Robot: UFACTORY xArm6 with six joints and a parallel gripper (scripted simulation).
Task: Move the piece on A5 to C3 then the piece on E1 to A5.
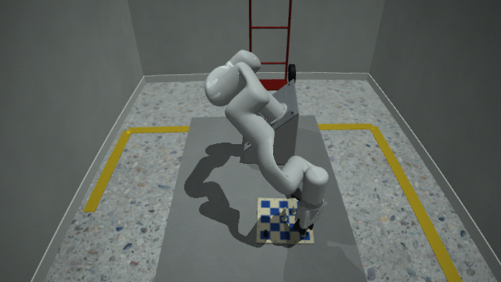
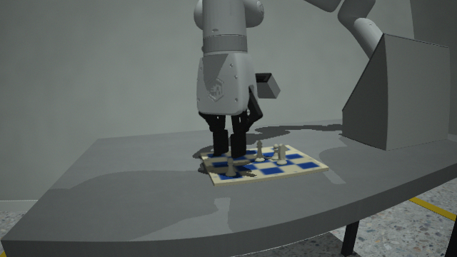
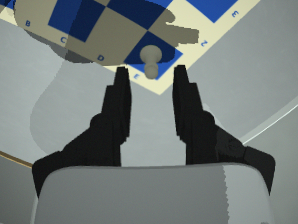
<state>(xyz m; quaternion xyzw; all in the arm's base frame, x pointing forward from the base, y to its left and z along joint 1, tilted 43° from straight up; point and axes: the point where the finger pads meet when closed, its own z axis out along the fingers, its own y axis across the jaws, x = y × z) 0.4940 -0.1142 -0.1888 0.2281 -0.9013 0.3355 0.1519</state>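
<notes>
Hand (image 3: 150,72) released, fingers straddling small pale rigid pawn (image 3: 152,58) at checkered board (image 3: 220,19) corner; light, tippy: pinch mid-stem.

"How many chess pieces can you see?"

"Five, I think. One front piece (image 2: 230,168), one tall piece (image 2: 259,151), one small piece (image 2: 275,152), one thick piece (image 2: 282,154) and one corner piece (image 3: 152,59)."

"How many boards?"

"One board (image 2: 271,175), on one table (image 2: 143,200)."

"And robot arms?"

"One arm (image 1: 254,129) with one tool (image 3: 150,71). The tool has two black fingers."

"Anything else?"

"One red cart (image 1: 270,27) at the back wall. I can see one black wheel (image 1: 292,72) on it."
</notes>
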